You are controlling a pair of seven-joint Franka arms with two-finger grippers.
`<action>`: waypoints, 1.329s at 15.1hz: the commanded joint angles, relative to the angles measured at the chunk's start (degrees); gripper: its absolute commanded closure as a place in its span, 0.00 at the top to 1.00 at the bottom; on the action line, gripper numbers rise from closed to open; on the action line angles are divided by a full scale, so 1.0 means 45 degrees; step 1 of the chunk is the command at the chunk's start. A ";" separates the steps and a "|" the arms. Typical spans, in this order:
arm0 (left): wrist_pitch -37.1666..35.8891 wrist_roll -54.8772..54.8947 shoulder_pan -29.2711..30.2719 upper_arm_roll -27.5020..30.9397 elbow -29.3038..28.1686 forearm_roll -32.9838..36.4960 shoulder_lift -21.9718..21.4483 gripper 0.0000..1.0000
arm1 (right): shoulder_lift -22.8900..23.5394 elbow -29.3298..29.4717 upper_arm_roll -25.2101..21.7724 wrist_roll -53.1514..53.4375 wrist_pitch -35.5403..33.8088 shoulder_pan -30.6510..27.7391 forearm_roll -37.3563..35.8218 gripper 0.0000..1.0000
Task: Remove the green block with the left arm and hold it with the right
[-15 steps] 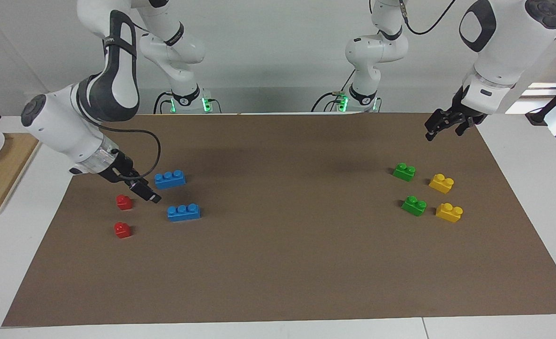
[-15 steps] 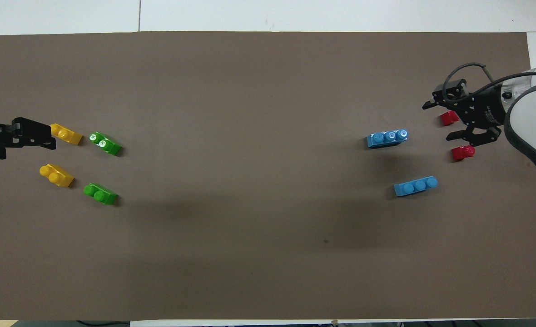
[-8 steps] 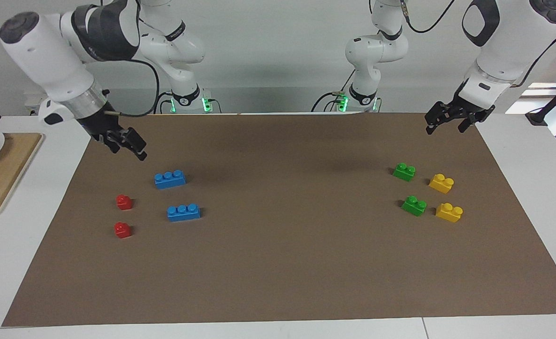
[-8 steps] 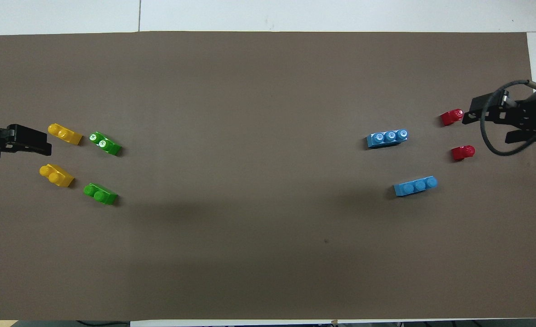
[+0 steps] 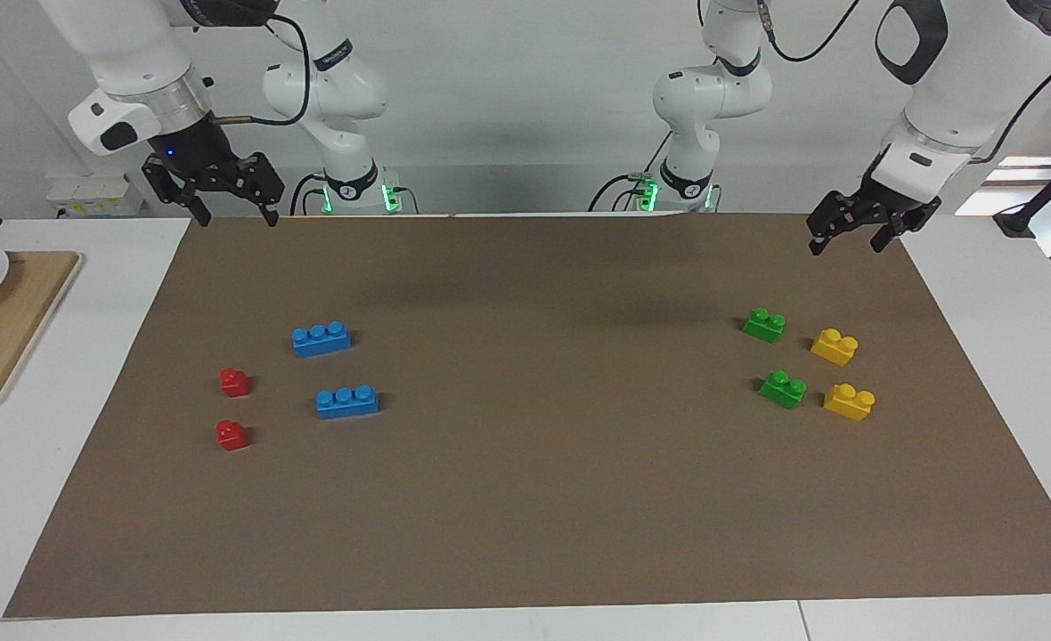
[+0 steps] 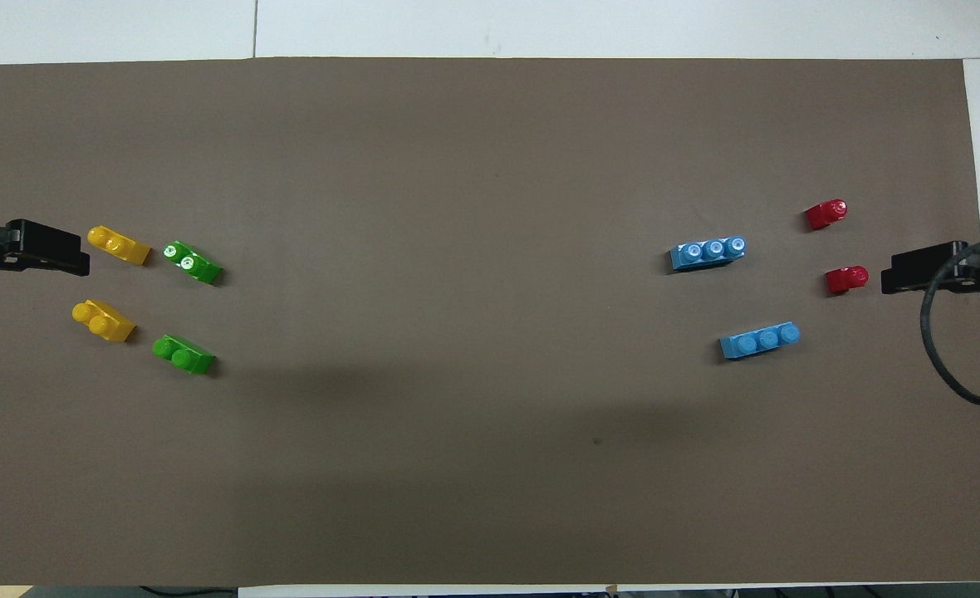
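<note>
Two green blocks lie on the brown mat at the left arm's end. One green block is nearer to the robots; its twin is farther. My left gripper hangs open and holds nothing, over the mat's edge at that end, apart from both blocks. Up in the air over the mat's edge at the right arm's end, my right gripper is open too, with nothing between its fingers.
Two yellow bricks lie beside the green ones, toward the table's end. At the right arm's end lie two blue bricks and two red ones. A wooden board sits off the mat.
My right gripper has risen from well above the red bricks and drawn back to the mat's edge. The left gripper has barely shifted. No brick has moved.
</note>
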 commanded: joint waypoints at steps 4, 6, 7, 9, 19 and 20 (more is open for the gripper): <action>0.0277 0.0122 -0.0043 0.0003 0.0203 0.0234 0.0130 1.00 | 0.0417 0.0158 0.0009 -0.0238 -0.0303 0.0001 -0.0344 1.00; 0.0258 0.0102 -0.0043 0.0003 0.0203 0.0234 0.0110 1.00 | 0.0399 0.0100 0.0009 -0.0219 -0.0323 0.0020 -0.0344 1.00; 0.0258 0.0102 -0.0043 0.0003 0.0184 0.0234 0.0130 1.00 | 0.0399 0.0100 0.0009 -0.0219 -0.0381 0.0001 -0.0344 1.00; 0.0258 0.0083 -0.0043 0.0003 0.0164 0.0234 0.0110 1.00 | 0.0418 0.0100 0.0009 -0.0219 -0.0304 0.0001 -0.0344 1.00; 0.0277 0.0043 -0.0043 -0.0016 0.0164 0.0214 0.0110 1.00 | 0.0515 0.0158 0.0067 -0.0160 0.0476 0.0001 -0.1145 1.00; 0.0277 0.0043 -0.0043 0.0003 0.0164 0.0214 0.0110 1.00 | 0.0516 0.0178 0.0067 -0.0160 0.0497 0.0001 -0.1145 1.00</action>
